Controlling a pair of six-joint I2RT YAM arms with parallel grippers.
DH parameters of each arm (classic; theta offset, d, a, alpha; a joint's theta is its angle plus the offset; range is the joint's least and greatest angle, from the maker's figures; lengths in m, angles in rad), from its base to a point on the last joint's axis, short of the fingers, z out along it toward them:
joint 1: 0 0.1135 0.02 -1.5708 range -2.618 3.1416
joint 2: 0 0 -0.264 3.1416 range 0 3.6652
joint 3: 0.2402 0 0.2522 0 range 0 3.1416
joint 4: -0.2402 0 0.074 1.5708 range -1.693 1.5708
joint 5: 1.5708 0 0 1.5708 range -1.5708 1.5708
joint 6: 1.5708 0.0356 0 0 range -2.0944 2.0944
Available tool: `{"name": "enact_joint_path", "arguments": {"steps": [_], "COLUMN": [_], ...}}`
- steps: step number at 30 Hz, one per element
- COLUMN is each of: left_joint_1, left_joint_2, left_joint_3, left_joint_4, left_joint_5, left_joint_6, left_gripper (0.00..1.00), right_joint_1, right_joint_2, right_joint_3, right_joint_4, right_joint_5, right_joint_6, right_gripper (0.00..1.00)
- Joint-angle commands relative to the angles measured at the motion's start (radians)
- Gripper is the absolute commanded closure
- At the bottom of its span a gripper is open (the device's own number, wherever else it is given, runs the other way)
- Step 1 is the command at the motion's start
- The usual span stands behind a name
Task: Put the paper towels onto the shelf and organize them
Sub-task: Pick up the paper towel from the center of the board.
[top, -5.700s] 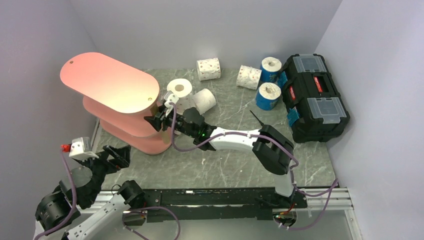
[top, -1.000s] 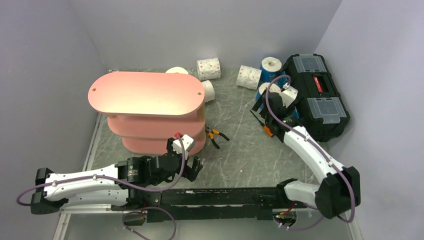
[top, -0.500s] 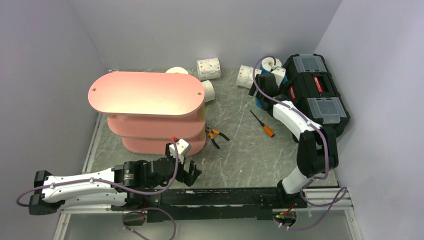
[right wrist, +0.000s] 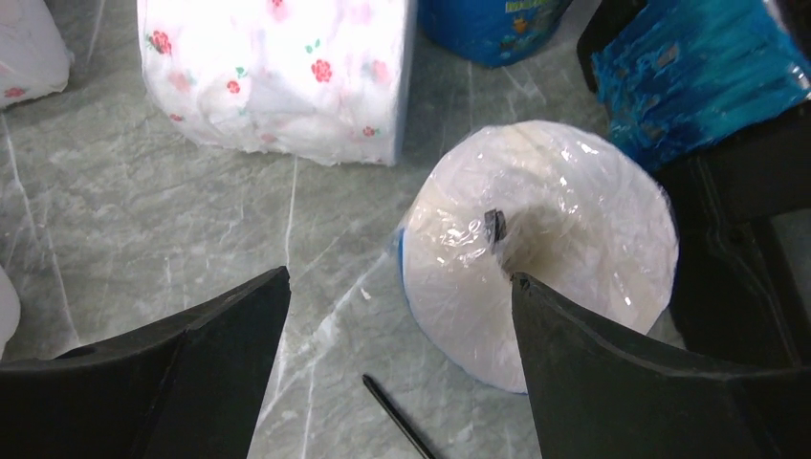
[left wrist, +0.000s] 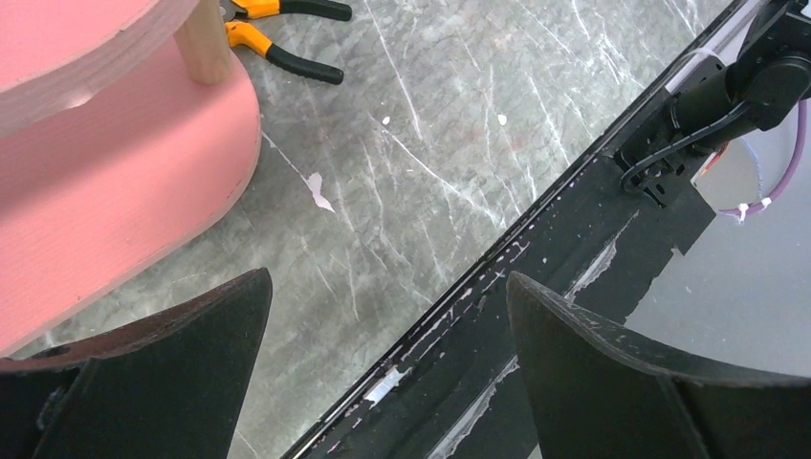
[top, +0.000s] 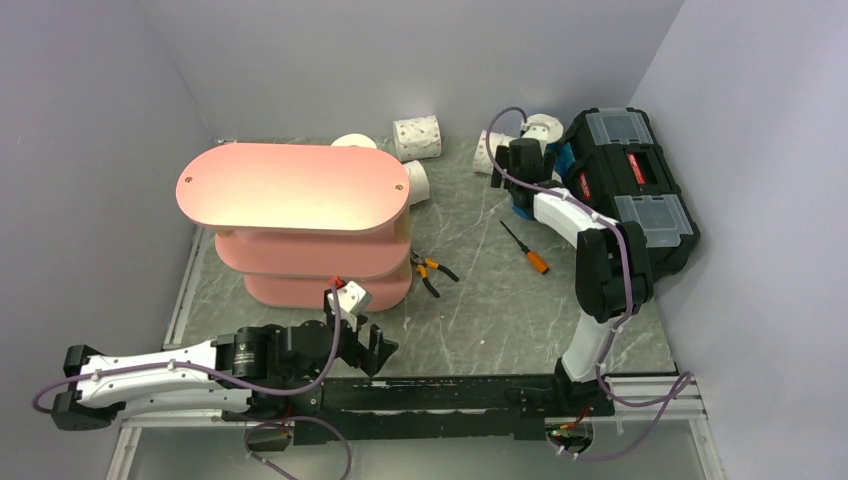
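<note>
Near edge of the tabletop, a little left of the middle: left gripper [top: 372,345] low over the near edge, jaws spread wide, nothing between them. Just beyond, pink shelf [top: 290,185] upright on the left half of the tabletop. Behind its right end, two plain white rolls: one [top: 352,141] at the far edge, one [top: 416,181] close by the shelf. Speckled roll [top: 417,137] at the far edge, right of those. Pliers [top: 432,270] flat on the tabletop by the shelf's right end. Screwdriver [top: 527,248] right of centre. Second speckled roll [right wrist: 287,76] on its side near the far edge. Right gripper [right wrist: 400,279] above a blue-wrapped roll [right wrist: 540,249] standing on end, jaws wide apart and clamped on nothing, the roll nearer one finger. Another blue roll [right wrist: 493,24] just beyond. Black toolbox [top: 630,190] along the right edge.
</note>
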Motion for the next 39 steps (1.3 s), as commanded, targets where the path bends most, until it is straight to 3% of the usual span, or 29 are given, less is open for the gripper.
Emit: {"name": "enact_joint_path", "arguments": {"steps": [1, 27, 39], "left_joint_1": [-0.008, -0.007, -0.007], "left_joint_2": [-0.018, 0.01, 0.014], "left_joint_3": [-0.007, -0.026, -0.033], "left_joint_4": [0.007, 0.044, 0.047], "left_joint_5": [-0.045, -0.054, -0.054], "left_joint_6": [-0.016, -0.003, -0.007], "left_gripper": [0.01, 0.01, 0.01], "right_joint_1": [-0.007, -0.026, -0.039], "right_joint_2": [0.011, 0.086, 0.136], "right_joint_3": [0.064, 0.079, 0.066], "right_joint_4": [0.058, 0.039, 0.041], "right_joint_5": [0.0, 0.061, 0.016], "right_joint_6": [-0.058, -0.063, -0.055], "right_gripper": [0.12, 0.07, 0.12]}}
